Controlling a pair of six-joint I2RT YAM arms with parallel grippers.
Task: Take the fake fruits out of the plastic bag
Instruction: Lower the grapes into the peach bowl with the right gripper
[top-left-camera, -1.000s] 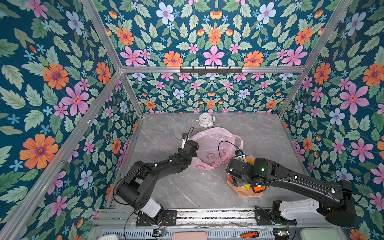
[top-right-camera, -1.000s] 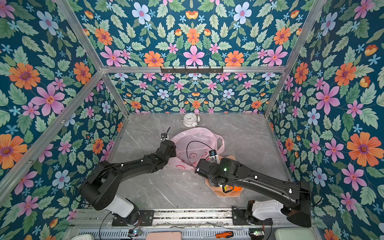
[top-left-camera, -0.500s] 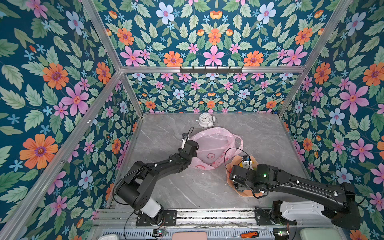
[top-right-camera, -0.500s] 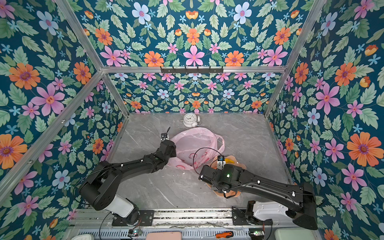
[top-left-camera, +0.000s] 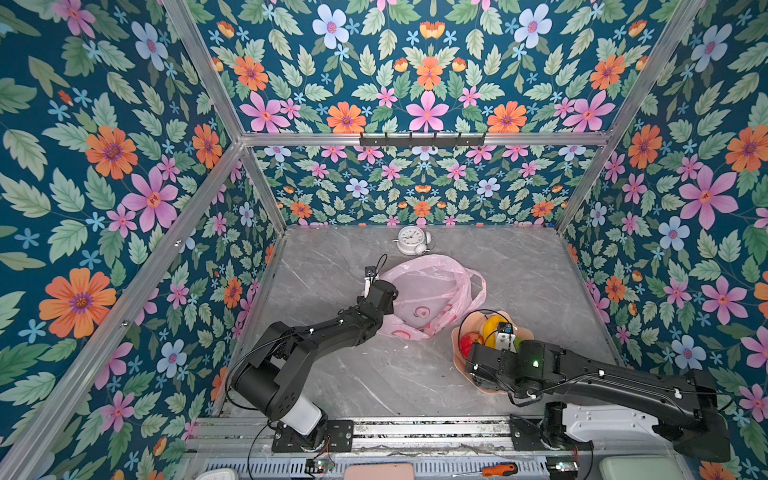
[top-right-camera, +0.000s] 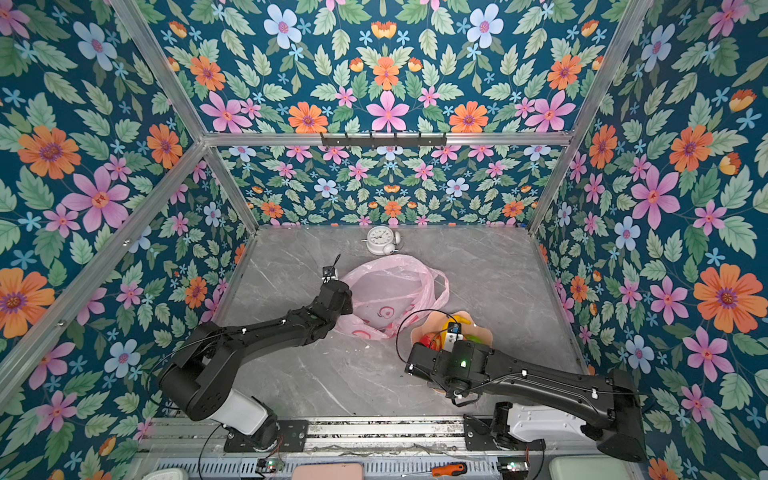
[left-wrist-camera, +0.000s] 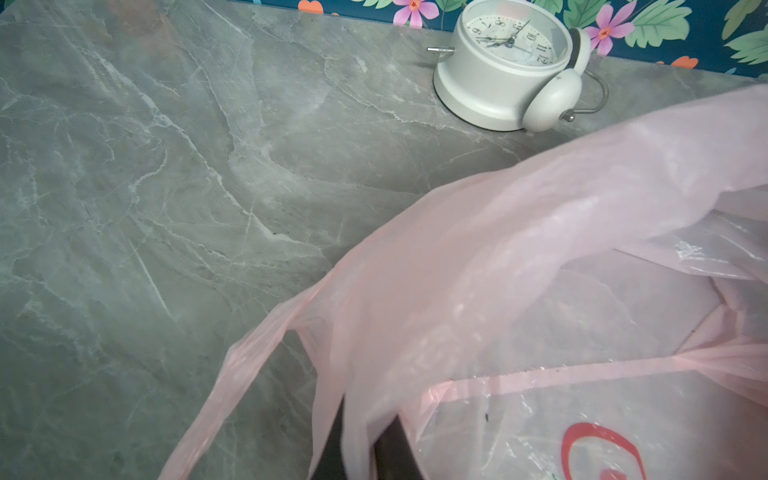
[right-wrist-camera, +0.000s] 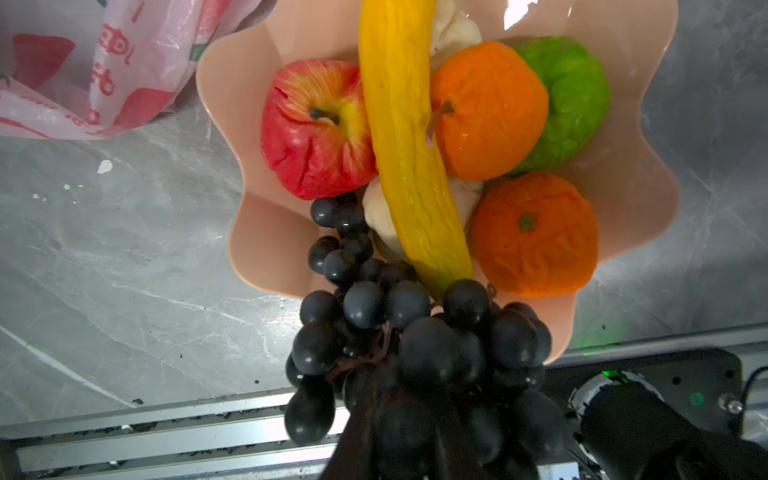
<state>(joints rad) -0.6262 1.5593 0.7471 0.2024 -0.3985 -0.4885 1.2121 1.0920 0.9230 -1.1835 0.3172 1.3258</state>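
The pink plastic bag (top-left-camera: 432, 291) (top-right-camera: 395, 291) lies crumpled mid-table, and I see no fruit inside it. My left gripper (left-wrist-camera: 365, 453) is shut on a fold of the bag's edge (left-wrist-camera: 457, 291). In the right wrist view a peach scalloped dish (right-wrist-camera: 266, 249) holds a red apple (right-wrist-camera: 316, 129), a yellow banana (right-wrist-camera: 407, 137), two oranges (right-wrist-camera: 486, 108) (right-wrist-camera: 536, 241), a green fruit (right-wrist-camera: 569, 99) and cream fruits (right-wrist-camera: 453, 25). My right gripper (right-wrist-camera: 399, 415) is shut on the dark grape bunch (right-wrist-camera: 374, 307), which hangs over the dish's rim. In both top views the right arm hides that gripper.
A white alarm clock (top-left-camera: 411, 240) (left-wrist-camera: 511, 62) lies behind the bag near the back wall. The dish (top-left-camera: 457, 332) (top-right-camera: 482, 332) sits right of the bag, close to the front rail (right-wrist-camera: 166, 436). An orange-handled screwdriver (top-left-camera: 498, 469) lies outside, below the rail.
My right arm has shifted slightly right and toward the front over the dish, uncovering more of the fruits. The left arm and bag have not moved.
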